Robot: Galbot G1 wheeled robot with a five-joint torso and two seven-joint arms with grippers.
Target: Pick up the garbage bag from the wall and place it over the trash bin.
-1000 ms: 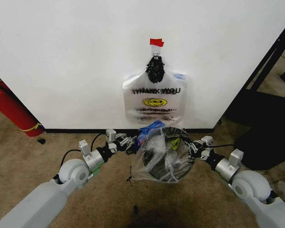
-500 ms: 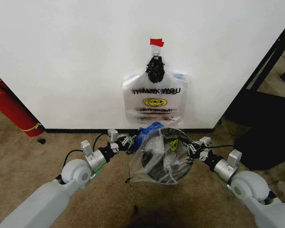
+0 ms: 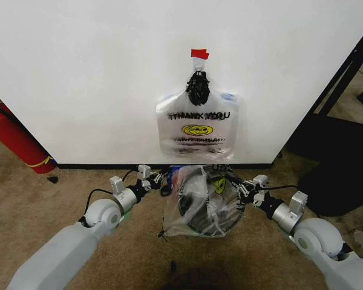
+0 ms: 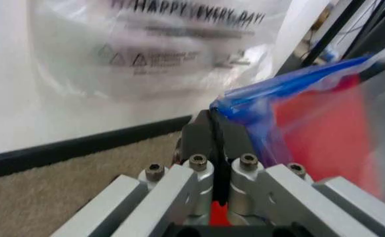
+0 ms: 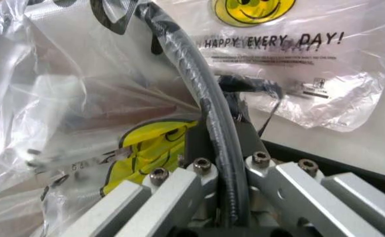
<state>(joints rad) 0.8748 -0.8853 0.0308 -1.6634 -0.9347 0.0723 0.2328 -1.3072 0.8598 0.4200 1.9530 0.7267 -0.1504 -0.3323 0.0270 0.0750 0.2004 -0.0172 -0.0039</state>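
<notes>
The bag (image 3: 199,202) lies draped over the bin (image 3: 207,199) on the floor below the wall (image 3: 97,72). The left tool (image 3: 163,179) is clamped on the bag's blue edge; the right tool (image 3: 242,190) is closed on the opposite edge, pinching twisted film.

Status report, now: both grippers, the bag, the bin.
Left gripper shut on garbage bag's blue edge. Right gripper shut on opposite edge. Bag stretched over trash bin, film draped down its sides. Nothing blocking; spare bags on wall.
</notes>
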